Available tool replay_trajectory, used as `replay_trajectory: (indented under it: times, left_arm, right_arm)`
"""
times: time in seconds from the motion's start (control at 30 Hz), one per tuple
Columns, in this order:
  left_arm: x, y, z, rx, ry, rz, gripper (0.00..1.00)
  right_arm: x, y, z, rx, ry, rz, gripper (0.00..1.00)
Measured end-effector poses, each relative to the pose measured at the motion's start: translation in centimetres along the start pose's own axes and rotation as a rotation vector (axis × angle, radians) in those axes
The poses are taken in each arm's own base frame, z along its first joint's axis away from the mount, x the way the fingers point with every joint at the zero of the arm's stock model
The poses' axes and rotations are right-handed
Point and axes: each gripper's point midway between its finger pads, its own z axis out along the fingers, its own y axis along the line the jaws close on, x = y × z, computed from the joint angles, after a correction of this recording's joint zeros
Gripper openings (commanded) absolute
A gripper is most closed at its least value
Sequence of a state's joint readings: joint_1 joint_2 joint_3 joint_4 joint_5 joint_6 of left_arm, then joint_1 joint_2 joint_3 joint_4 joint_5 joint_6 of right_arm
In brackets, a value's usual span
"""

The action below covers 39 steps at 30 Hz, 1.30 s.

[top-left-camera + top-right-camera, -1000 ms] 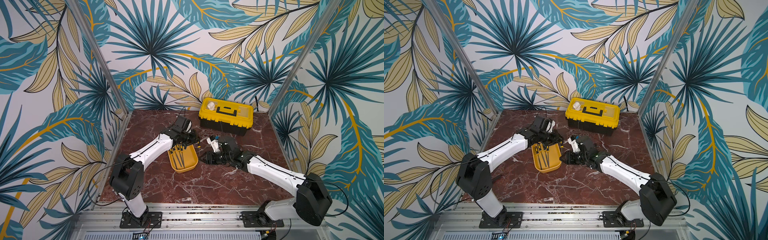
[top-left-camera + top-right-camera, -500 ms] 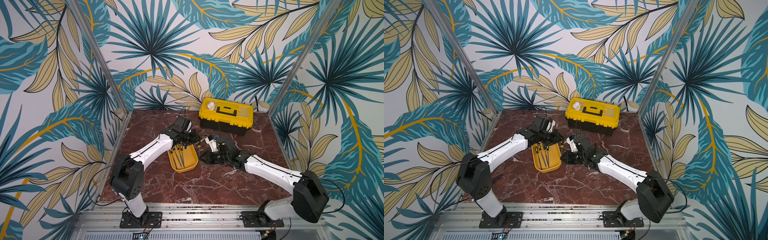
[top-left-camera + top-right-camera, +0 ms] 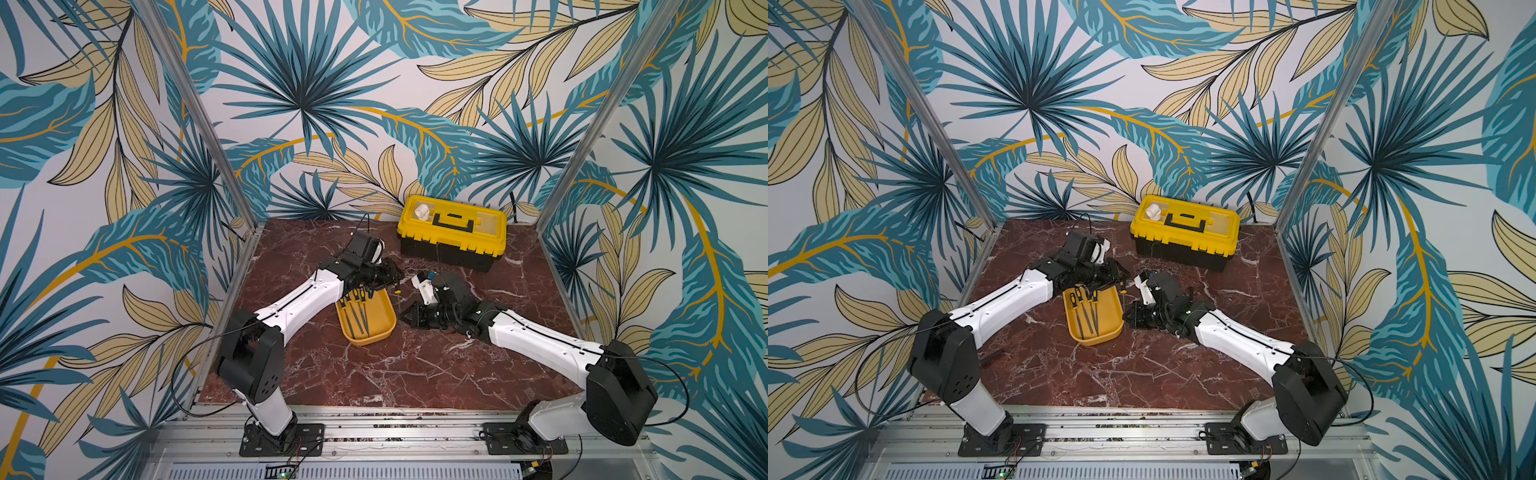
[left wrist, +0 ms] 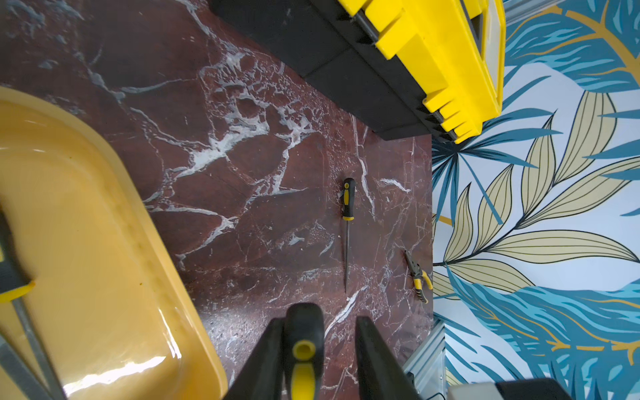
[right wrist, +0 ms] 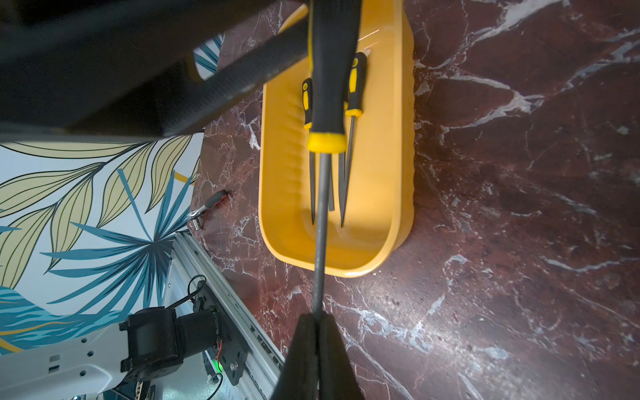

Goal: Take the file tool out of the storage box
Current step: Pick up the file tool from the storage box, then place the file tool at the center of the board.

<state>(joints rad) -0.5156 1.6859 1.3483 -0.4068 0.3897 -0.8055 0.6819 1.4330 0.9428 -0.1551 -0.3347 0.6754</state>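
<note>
File (image 5: 327, 140) looks stiff, light, slick-shafted; handle (image 4: 304, 325) grips best. Right fingers (image 5: 332, 356) pinch its shaft; left fingers (image 4: 375, 360) apart round handle.

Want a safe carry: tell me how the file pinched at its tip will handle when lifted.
Likely stiff: the file runs straight from the right gripper. Probably tail-heavy, since its thick handle sits far from the pinch. The thin shaft may swivel or slip.
</note>
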Motion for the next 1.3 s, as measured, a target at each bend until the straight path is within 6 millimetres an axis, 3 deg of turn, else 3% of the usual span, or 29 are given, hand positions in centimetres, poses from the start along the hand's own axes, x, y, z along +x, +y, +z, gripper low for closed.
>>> replay_trajectory:
  times: [0.13, 0.27, 0.47, 0.83, 1.13, 1.3]
  left_arm:
    - [-0.2, -0.3, -0.3, 0.023, 0.005, -0.005, 0.81]
    - [-1.1, -0.2, -1.5, 0.040, -0.013, -0.004, 0.99]
    - [-1.6, 0.4, -4.5, -0.004, -0.046, 0.056, 1.00]
    - [0.1, 4.1, -6.9, -0.206, -0.037, 0.140, 1.00]
    - [1.2, 7.0, -7.1, -0.305, -0.028, 0.131, 1.00]
    - [1.0, 7.8, -7.4, -0.352, -0.042, 0.144, 1.00]
  right_arm:
    - [-0.1, -0.5, 0.0, 0.029, -0.009, -0.005, 0.00]
    - [0.1, -1.9, -0.3, 0.101, -0.011, -0.004, 0.00]
    - [0.2, -5.3, -1.7, 0.294, -0.029, -0.013, 0.00]
    - [-0.1, -12.7, -4.9, 0.592, -0.020, 0.013, 0.00]
    - [0.9, -17.8, -4.8, 0.722, 0.078, 0.044, 0.00]
    - [1.2, -19.2, -4.4, 0.751, 0.122, 0.041, 0.00]
